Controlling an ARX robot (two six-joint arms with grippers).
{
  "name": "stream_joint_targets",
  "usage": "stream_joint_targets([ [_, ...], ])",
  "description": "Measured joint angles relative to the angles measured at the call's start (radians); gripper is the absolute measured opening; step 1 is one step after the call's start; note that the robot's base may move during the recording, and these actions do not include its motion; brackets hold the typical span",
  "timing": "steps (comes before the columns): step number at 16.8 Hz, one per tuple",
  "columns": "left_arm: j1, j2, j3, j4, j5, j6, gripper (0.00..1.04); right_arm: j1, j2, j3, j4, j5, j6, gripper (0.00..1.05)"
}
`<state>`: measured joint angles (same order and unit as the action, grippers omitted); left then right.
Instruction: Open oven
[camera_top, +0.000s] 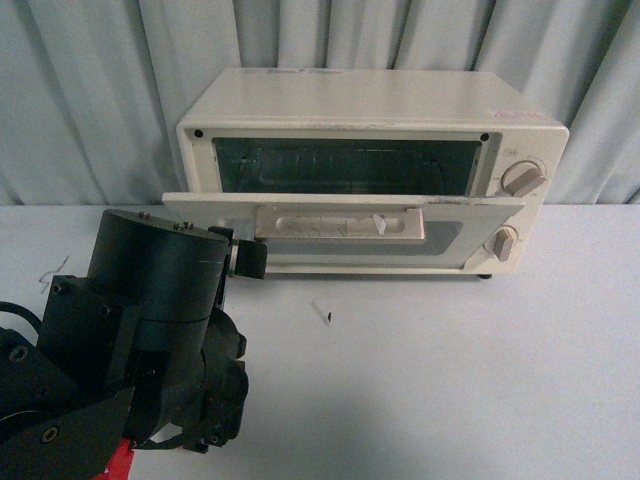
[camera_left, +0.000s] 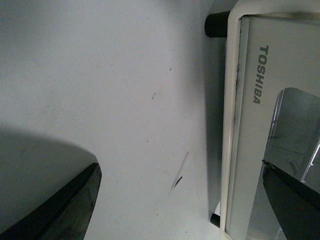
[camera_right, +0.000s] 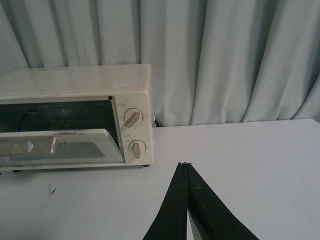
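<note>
The cream-white oven (camera_top: 370, 130) stands at the back of the table. Its glass door (camera_top: 300, 215) hangs partly lowered, with the beige bar handle (camera_top: 340, 222) facing up and the dark cavity showing above it. My left arm (camera_top: 150, 320) fills the lower left, one dark finger (camera_top: 250, 262) reaching the door's left end. In the left wrist view the left gripper (camera_left: 180, 202) is open. The door's edge (camera_left: 231, 150) lies between its jaws, and one finger (camera_left: 292, 205) is over the glass. My right gripper (camera_right: 186, 166) is shut on nothing, over the table to the right of the oven (camera_right: 75, 100).
Two round knobs (camera_top: 522, 180) (camera_top: 504, 243) sit on the oven's right panel. A pale pleated curtain (camera_top: 100, 90) hangs close behind. A small dark mark (camera_top: 328, 318) lies on the white table (camera_top: 450, 380) in front of the oven.
</note>
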<state>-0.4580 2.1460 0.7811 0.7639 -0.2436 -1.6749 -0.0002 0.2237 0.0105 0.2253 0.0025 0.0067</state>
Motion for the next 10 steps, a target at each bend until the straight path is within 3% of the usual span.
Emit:
stream_joint_targets([
  [4, 0.0, 0.0, 0.0, 0.0, 0.0, 0.0, 0.98, 0.0, -0.053, 0.0, -0.053, 0.0, 0.0, 0.02],
  [6, 0.0, 0.0, 0.0, 0.0, 0.0, 0.0, 0.98, 0.0, -0.189, 0.001, -0.235, -0.002, 0.0, 0.02],
  [10, 0.003, 0.0, 0.0, 0.0, 0.0, 0.0, 0.98, 0.0, -0.22, 0.001, -0.229, -0.001, 0.0, 0.02],
])
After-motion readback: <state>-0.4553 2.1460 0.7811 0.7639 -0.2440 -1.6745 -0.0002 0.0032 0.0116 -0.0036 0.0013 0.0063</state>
